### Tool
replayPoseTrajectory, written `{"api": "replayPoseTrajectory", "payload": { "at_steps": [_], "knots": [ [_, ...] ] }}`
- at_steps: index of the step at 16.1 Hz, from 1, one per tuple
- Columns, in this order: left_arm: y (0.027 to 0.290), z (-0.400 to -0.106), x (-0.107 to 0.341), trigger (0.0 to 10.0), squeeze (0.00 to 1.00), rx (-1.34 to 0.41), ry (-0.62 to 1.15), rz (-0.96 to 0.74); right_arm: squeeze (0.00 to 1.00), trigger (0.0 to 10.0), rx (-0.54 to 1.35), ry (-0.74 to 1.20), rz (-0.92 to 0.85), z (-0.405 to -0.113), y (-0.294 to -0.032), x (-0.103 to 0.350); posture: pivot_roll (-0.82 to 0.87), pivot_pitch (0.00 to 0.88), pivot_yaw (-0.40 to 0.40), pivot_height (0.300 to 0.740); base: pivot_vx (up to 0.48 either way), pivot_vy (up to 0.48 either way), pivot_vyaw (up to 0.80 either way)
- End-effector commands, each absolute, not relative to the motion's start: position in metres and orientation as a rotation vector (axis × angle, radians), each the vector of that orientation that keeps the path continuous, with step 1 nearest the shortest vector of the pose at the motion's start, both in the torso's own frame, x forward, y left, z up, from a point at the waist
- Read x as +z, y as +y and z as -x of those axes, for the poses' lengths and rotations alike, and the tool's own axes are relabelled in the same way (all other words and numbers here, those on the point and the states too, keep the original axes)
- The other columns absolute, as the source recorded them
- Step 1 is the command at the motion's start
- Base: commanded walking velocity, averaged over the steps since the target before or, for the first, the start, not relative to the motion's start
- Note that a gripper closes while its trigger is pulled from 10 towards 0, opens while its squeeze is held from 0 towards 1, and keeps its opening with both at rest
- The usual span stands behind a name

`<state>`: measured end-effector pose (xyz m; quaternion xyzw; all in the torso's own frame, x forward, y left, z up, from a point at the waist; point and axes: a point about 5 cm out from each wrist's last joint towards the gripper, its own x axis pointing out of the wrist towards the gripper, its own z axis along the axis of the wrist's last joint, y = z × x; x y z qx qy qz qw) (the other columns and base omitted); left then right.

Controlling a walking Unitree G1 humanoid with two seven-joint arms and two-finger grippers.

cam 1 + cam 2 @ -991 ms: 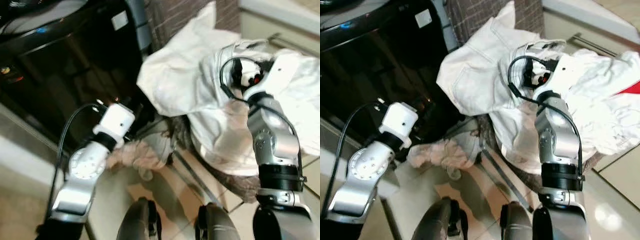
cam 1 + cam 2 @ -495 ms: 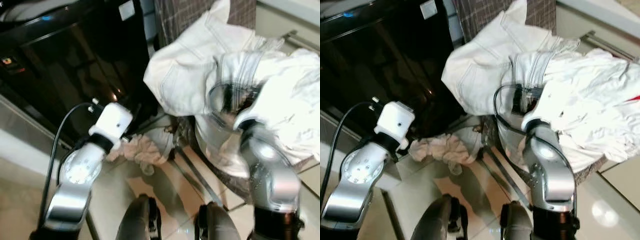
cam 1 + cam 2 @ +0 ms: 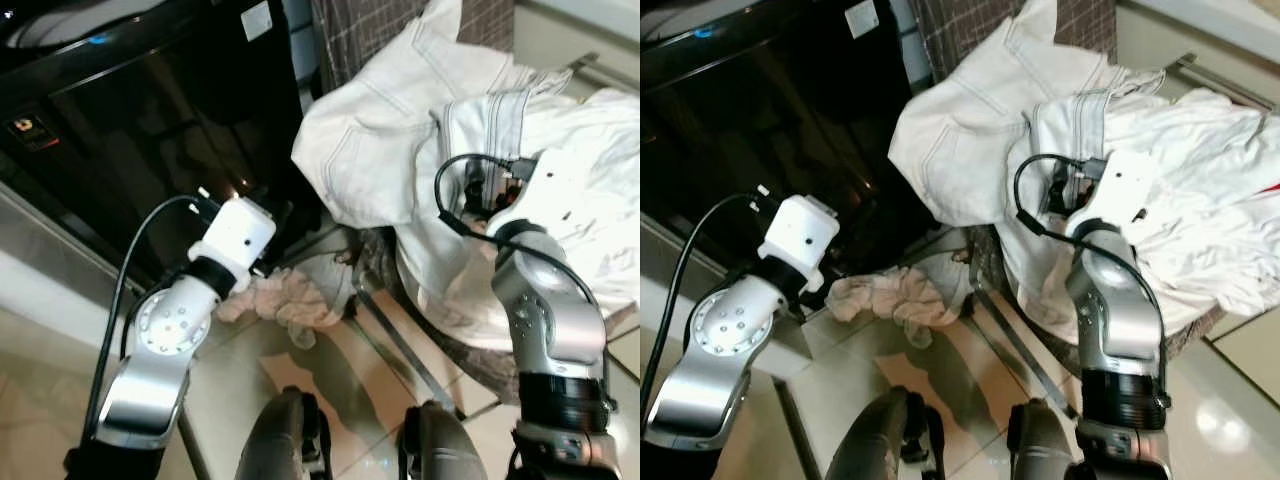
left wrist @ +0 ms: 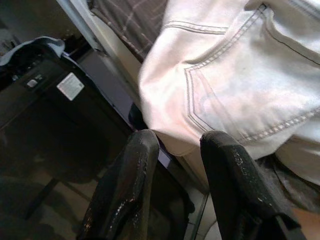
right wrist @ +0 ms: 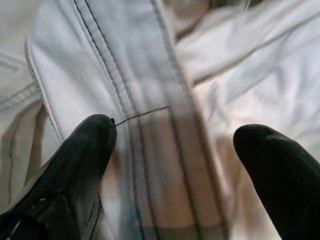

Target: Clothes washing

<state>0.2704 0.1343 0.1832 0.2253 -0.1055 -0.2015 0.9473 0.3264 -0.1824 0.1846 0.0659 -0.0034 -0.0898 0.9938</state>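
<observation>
A heap of white clothes (image 3: 590, 190) fills a brown checked hamper (image 3: 350, 30), with white jeans (image 3: 370, 150) draped over its near side. My right gripper (image 5: 175, 131) is open wide, its fingers either side of the jeans' stitched waistband (image 5: 150, 100) and not closed on it. The right wrist (image 3: 540, 185) is against that waistband. My left gripper (image 4: 177, 142) is open with nothing between its fingers, held low beside the black washing machine (image 3: 120, 130) and pointing toward the jeans' back pocket (image 4: 240, 95). A crumpled pinkish cloth (image 3: 285, 300) lies on the floor by the left wrist (image 3: 235, 235).
The washing machine's dark front stands close on my left. The hamper's metal frame bar (image 3: 400, 350) runs across the tiled floor. My two legs (image 3: 290, 440) show at the lower edge, with light floor tiles around them.
My right arm, blurred in motion half a second ago, is still moving, with its wrist at the jeans' waistband. The left arm has barely moved. The view has shifted slightly.
</observation>
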Motion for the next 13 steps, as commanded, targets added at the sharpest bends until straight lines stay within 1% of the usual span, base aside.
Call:
{"api": "replayPoseTrajectory", "payload": {
  "at_steps": [1, 4, 6, 7, 8, 9, 12, 13],
  "knots": [
    [0.142, -0.265, 0.185, 10.0, 0.00, -0.405, -0.201, -0.484, 0.00, 10.0, -0.122, 0.042, -0.187, -0.340, -0.177, 0.173, 0.13, 0.227, 0.164, 0.679, 0.000, 0.000, 0.00],
    [0.146, -0.264, 0.188, 10.0, 0.00, -0.388, -0.203, -0.498, 0.00, 10.0, -0.062, 0.094, -0.309, -0.362, -0.175, 0.164, 0.16, 0.219, 0.155, 0.679, 0.000, 0.000, 0.00],
    [0.146, -0.264, 0.191, 10.0, 0.00, -0.367, -0.210, -0.500, 0.00, 10.0, 0.073, 0.082, -0.420, -0.374, -0.164, 0.175, 0.17, 0.210, 0.135, 0.679, 0.000, 0.000, 0.00],
    [0.146, -0.264, 0.192, 10.0, 0.00, -0.363, -0.211, -0.501, 0.00, 10.0, 0.094, 0.069, -0.428, -0.376, -0.162, 0.179, 0.17, 0.209, 0.131, 0.679, 0.000, 0.000, 0.00],
    [0.147, -0.264, 0.192, 10.0, 0.00, -0.355, -0.211, -0.504, 0.00, 8.6, 0.107, 0.048, -0.423, -0.379, -0.162, 0.185, 0.17, 0.204, 0.120, 0.679, 0.000, 0.000, 0.00],
    [0.146, -0.264, 0.192, 10.0, 0.00, -0.350, -0.212, -0.503, 0.00, 0.0, 0.111, 0.027, -0.425, -0.382, -0.161, 0.188, 0.17, 0.201, 0.110, 0.679, 0.000, 0.000, 0.00],
    [0.145, -0.266, 0.192, 10.0, 0.00, -0.340, -0.218, -0.500, 0.00, 0.0, 0.204, -0.058, -0.425, -0.385, -0.146, 0.206, 0.16, 0.192, 0.100, 0.679, 0.000, 0.000, 0.00],
    [0.144, -0.266, 0.192, 10.0, 0.00, -0.341, -0.220, -0.501, 0.00, 0.0, 0.209, -0.064, -0.426, -0.385, -0.145, 0.207, 0.16, 0.192, 0.100, 0.679, 0.000, 0.000, 0.00]
  ]
}}
